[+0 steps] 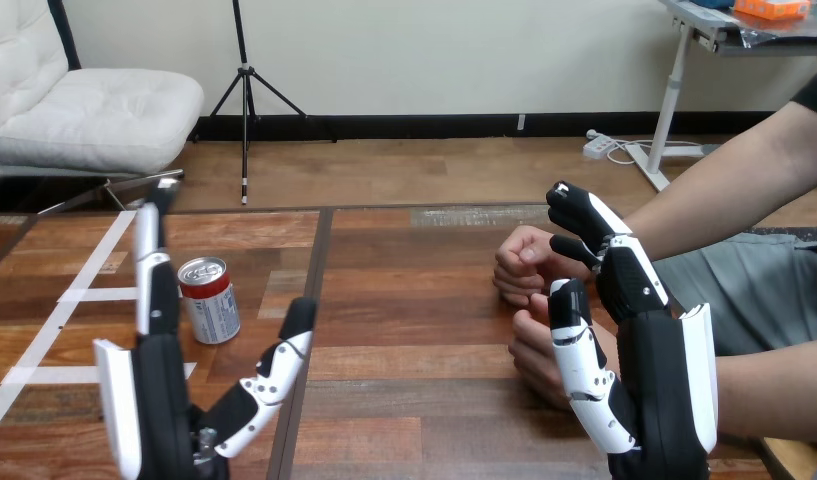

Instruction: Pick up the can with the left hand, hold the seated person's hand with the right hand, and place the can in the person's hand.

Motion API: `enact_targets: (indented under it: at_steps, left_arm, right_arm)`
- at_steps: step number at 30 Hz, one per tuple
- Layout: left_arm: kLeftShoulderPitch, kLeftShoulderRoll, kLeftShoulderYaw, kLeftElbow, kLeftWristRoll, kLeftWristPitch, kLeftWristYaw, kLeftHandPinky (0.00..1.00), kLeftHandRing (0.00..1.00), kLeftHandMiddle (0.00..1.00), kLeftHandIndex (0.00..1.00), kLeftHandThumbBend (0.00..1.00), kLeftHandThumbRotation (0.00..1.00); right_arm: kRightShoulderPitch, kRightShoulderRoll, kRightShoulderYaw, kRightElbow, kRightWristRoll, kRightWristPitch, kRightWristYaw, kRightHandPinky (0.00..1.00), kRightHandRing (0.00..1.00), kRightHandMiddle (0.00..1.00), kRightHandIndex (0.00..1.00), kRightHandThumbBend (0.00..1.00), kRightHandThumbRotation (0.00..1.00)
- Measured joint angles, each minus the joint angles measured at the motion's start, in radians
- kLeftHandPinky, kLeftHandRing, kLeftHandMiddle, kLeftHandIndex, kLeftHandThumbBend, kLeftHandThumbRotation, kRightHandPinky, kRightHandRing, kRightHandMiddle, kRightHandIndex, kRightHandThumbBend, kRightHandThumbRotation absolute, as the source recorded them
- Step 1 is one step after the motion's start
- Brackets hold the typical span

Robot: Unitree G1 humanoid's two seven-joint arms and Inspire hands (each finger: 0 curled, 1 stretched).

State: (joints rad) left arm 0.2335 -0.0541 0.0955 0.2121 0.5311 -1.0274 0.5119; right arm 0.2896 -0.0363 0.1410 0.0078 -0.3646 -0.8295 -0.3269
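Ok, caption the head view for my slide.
Left hand open near the standing can; right hand beside the person's hands.

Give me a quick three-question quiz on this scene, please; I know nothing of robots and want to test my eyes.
1. True or false: the can lies on its side.
2. The left hand is: A) shut on the can; B) open, beside the can; C) curled into an empty fist.
3. Which robot hand is close to the person's hands?
Key: 1 false, it stands upright. 2 B. 3 the right hand.
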Motion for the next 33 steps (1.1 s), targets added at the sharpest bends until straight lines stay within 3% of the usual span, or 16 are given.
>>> enact_targets:
  at_steps: [17,33]
  left_arm:
    - [-0.012,0.011,0.03,-0.009,0.119,0.124,0.139,1.0,0.98,0.96,0.95,0.67,0.15]
    - [-0.071,0.054,0.034,-0.007,0.117,0.236,0.167,0.96,0.96,0.96,0.93,0.66,0.09]
  right_arm:
    - [0.0,-0.003,-0.001,0.0,-0.004,0.0,0.001,0.82,0.86,0.86,0.85,0.25,0.74]
    - [0.0,-0.004,0.0,0.0,0.0,0.0,0.009,0.82,0.86,0.85,0.84,0.26,0.73]
